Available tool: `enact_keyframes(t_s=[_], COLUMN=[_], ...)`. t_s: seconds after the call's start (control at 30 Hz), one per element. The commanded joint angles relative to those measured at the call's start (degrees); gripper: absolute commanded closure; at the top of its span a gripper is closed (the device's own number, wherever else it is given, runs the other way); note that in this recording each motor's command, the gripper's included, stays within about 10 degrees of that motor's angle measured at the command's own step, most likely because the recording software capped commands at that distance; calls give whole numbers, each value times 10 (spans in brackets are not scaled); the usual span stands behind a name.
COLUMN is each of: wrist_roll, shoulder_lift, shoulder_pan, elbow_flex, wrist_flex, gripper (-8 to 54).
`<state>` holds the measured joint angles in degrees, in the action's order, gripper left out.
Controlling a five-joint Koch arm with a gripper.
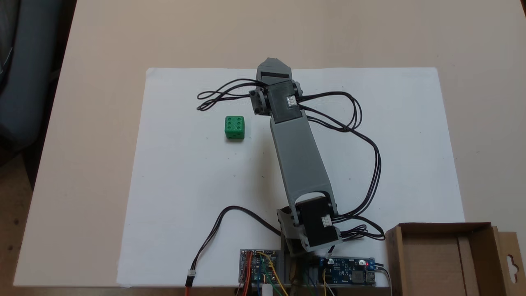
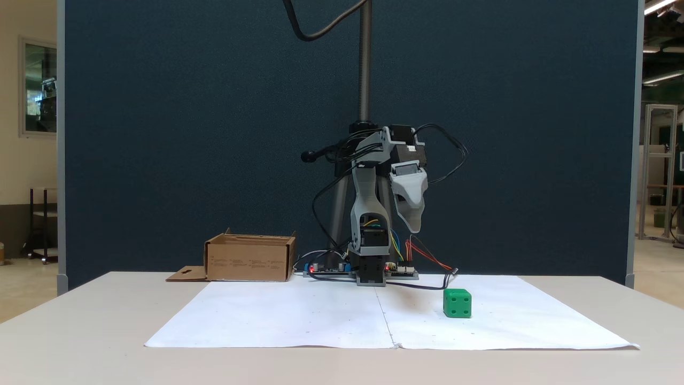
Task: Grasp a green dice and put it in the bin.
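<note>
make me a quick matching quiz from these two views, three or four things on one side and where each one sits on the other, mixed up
Things:
1. green dice
2. bin
3. gripper
4. circuit boards

Places:
A. raised in the air above the paper
B. on the table, off the paper's corner
C. alone on the white paper
D. at the arm's base

Pairs: 1-C, 2-B, 3-A, 4-D

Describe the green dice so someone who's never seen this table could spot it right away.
Start at the white paper sheet spread on the beige table. In the overhead fixed view, the grey robot arm stretches up the sheet's middle; the green dice sits alone to its left, apart from the black cable loops. It is the one bright green cube, six pips up.
</note>
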<state>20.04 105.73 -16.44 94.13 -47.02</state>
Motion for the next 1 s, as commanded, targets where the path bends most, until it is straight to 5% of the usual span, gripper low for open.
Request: enact_keyframes(t_s=[0.0, 0.13, 0.97], wrist_roll=[72, 95, 191], shoulder_lift=[9, 4, -113], shoulder_pan=[-21, -62, -159], elbow_flex=[-47, -61, -88], wrist_flex=[-93, -208, -84], gripper=[15, 16, 26])
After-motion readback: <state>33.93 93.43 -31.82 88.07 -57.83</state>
